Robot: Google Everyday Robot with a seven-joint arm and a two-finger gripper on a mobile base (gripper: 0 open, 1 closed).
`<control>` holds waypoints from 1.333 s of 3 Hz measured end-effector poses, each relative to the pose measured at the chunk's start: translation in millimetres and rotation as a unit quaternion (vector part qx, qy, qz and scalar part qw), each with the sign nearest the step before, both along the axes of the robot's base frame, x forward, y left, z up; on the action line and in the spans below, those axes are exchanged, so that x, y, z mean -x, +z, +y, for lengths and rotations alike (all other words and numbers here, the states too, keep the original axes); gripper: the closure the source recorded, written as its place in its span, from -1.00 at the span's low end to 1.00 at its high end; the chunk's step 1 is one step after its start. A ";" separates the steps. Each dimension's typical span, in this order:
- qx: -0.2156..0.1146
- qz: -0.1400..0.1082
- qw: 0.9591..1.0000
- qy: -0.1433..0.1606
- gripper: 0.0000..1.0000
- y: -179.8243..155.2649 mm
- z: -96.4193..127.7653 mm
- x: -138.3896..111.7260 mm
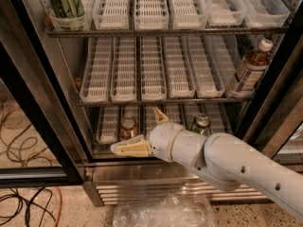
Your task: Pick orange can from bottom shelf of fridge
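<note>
Your tool (137,130) is spread wide, low in the middle, just beside the orange can (128,126) on the bottom shelf (108,125).

Nothing is reading clearly from here. The brown bottle (258,58), up and right of the hand (136,129), is showing a pale label (244,74), its print illegible. The hand is hovering spread-fingered at the front of the bottom shelf (108,126), by the orange can (128,126).

The gripper (136,129), fingers spread before the bottom shelf (108,125), hides the base of the orange can (128,126); the arm (236,164) covers the lower half of the green can (201,122).
</note>
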State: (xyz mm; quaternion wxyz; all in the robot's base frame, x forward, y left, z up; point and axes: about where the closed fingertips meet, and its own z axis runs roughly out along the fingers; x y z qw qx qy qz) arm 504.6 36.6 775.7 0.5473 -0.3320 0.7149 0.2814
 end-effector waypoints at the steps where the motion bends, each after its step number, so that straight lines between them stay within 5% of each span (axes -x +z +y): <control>1: 0.015 -0.015 1.000 -0.011 -1.00 -22.1 -0.6 -5.2; 2: 0.033 -0.052 0.997 -0.047 -1.00 -46.6 -4.2 -14.9; 4: 0.054 -0.166 0.977 -0.120 -1.00 -78.4 -25.6 -43.7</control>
